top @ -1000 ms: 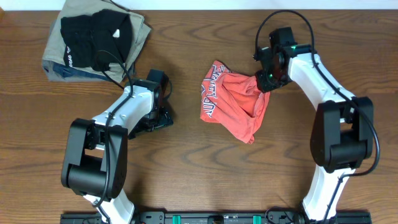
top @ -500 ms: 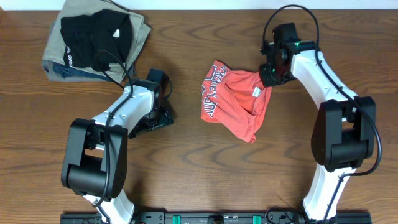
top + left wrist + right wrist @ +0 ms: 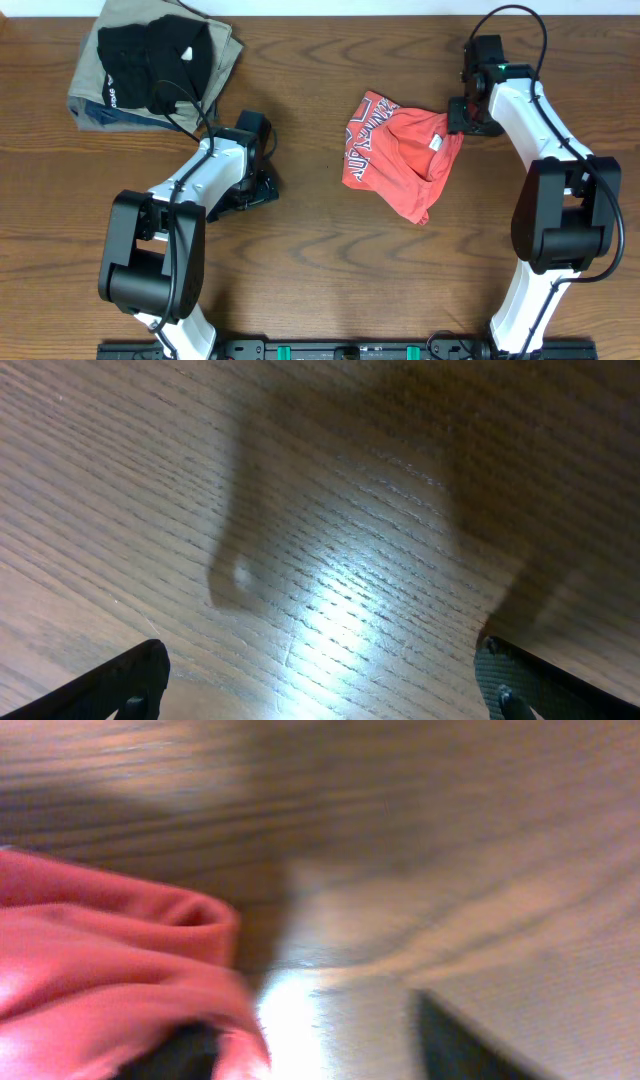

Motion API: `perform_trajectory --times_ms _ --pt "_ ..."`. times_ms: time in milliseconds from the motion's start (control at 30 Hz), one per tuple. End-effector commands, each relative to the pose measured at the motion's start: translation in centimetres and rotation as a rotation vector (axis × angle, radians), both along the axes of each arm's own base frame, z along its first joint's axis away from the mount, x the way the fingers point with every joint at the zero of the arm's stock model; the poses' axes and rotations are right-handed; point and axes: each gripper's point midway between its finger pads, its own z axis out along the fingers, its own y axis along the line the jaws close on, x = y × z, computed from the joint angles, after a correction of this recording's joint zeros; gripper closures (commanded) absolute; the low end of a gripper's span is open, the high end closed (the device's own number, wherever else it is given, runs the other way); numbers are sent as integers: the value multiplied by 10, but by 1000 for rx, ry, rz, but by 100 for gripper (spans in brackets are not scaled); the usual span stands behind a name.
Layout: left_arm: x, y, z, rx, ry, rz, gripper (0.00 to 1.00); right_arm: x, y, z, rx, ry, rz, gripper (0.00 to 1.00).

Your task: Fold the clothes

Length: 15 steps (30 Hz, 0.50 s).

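The clothes, a crumpled red-orange T-shirt (image 3: 400, 165) with white lettering on its left part, lie on the wooden table right of centre. My right gripper (image 3: 465, 115) is at the shirt's upper right edge. In the right wrist view this gripper (image 3: 320, 1045) is open: bare table shows between its fingers, and a fold of the shirt (image 3: 100, 950) lies over the left finger. My left gripper (image 3: 262, 190) rests low over bare wood well left of the shirt. The left wrist view shows it (image 3: 320, 695) open and empty, with only the fingertips (image 3: 130, 680) at the bottom corners.
A folded black garment (image 3: 155, 55) lies on a folded khaki garment (image 3: 228, 60) at the back left corner. The table's far edge (image 3: 320, 14) runs just behind both the pile and the right arm.
My right gripper pulled the shirt to the right and slightly back, then opened its jaws. The shirt now lies further right. The left arm has not moved.
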Motion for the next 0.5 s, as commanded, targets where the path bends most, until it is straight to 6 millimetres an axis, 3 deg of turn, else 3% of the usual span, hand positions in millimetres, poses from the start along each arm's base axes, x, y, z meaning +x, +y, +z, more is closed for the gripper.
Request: perform_trajectory --times_ms 0,167,300,400,467 --pt "-4 1 -4 5 16 5 2 -1 -31 13 -114 -25 -131 14" --pt "-3 1 -4 5 15 6 2 -13 -51 38 -194 11 -225 1" --pt "-3 1 -4 5 16 5 2 -11 -54 71 -178 -4 -277 1" --pt "-3 1 -4 5 15 6 2 -4 -24 83 -18 2 -179 1" --pt "-3 1 -4 4 14 6 2 0 18 82 174 24 50 2"
